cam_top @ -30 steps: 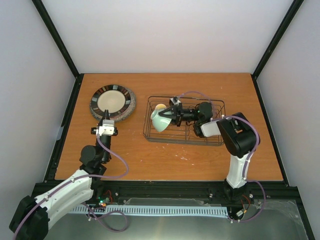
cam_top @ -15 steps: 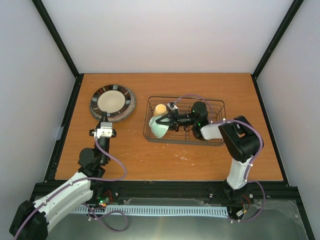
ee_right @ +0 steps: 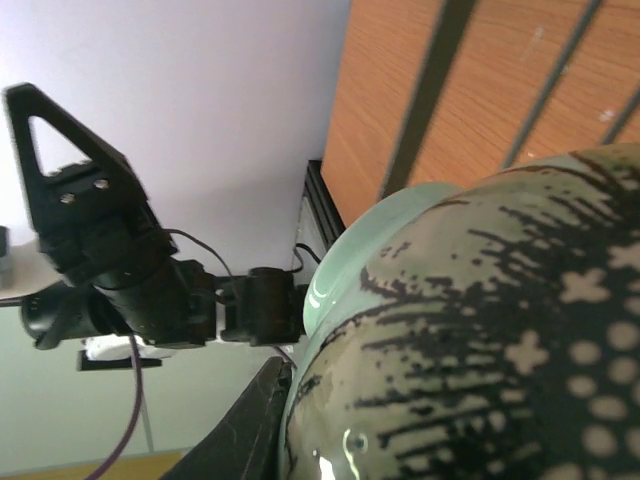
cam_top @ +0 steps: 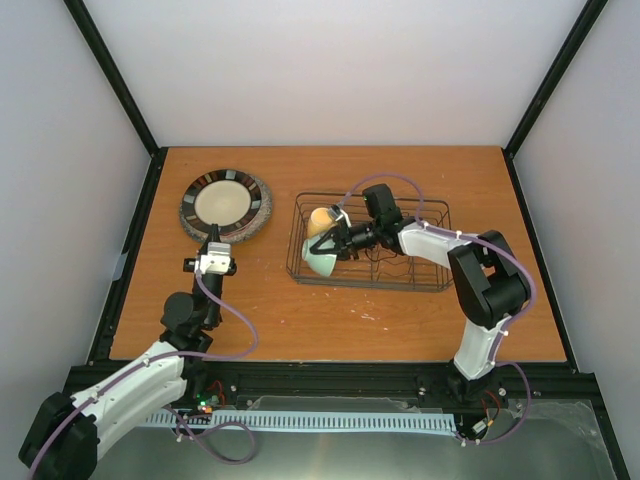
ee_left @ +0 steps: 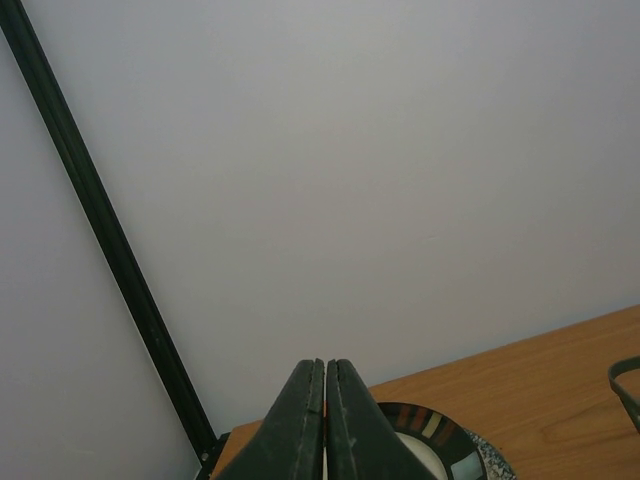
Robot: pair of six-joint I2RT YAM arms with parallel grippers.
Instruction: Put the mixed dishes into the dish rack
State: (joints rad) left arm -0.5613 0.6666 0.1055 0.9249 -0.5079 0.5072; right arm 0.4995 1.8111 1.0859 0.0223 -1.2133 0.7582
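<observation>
Top external view: the right gripper [cam_top: 338, 243] is nipped narrowly onto the rim of the pale mint-green bowl [cam_top: 317, 259]. The bowl is tipped on its side at the left end of the black wire dish rack [cam_top: 425, 284], right beside the yellow mug [cam_top: 320, 219] inside it. Over on the left, the left gripper [cam_top: 212, 240] is pressed fully together with nothing in it. It's poised near the cream striped-rim plate [cam_top: 225, 202], which lies on the wooden table [cam_top: 400, 325] with a speckled grey rim showing underneath.
</observation>
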